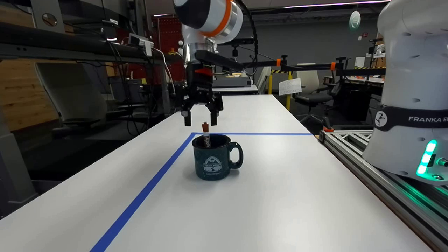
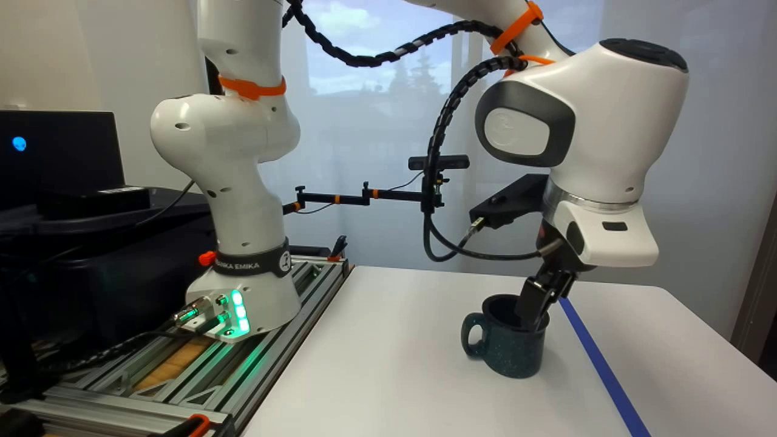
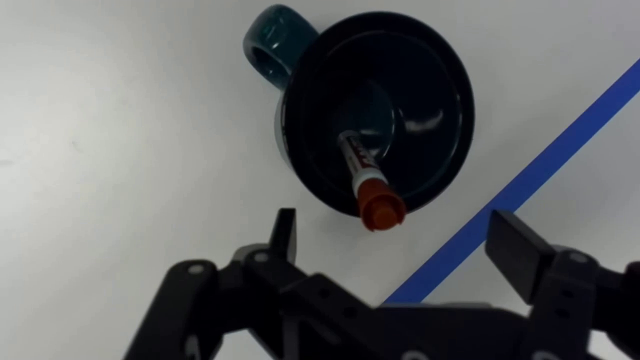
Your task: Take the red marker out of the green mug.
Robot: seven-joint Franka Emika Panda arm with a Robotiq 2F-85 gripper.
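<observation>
The green mug (image 1: 213,157) stands upright on the table in both exterior views (image 2: 516,352). In the wrist view its open rim (image 3: 466,105) fills the upper middle, handle toward the upper left. The red marker (image 1: 206,134) leans inside the mug, its red-orange end sticking out above the rim. In the wrist view the marker (image 3: 369,175) leans toward the gripper. My gripper (image 1: 201,120) is open and empty, its fingertips spread around the height of the marker's top. In the wrist view the marker's end lies between the fingers (image 3: 392,225). In an exterior view the gripper (image 2: 535,309) hides the marker.
The white table (image 1: 280,196) carries a blue tape line (image 1: 140,197) that runs beside and behind the mug. The robot's base (image 1: 406,140) stands on a metal rail frame (image 2: 273,364) along one table edge. A bar-mounted camera (image 2: 438,162) stands behind the arm.
</observation>
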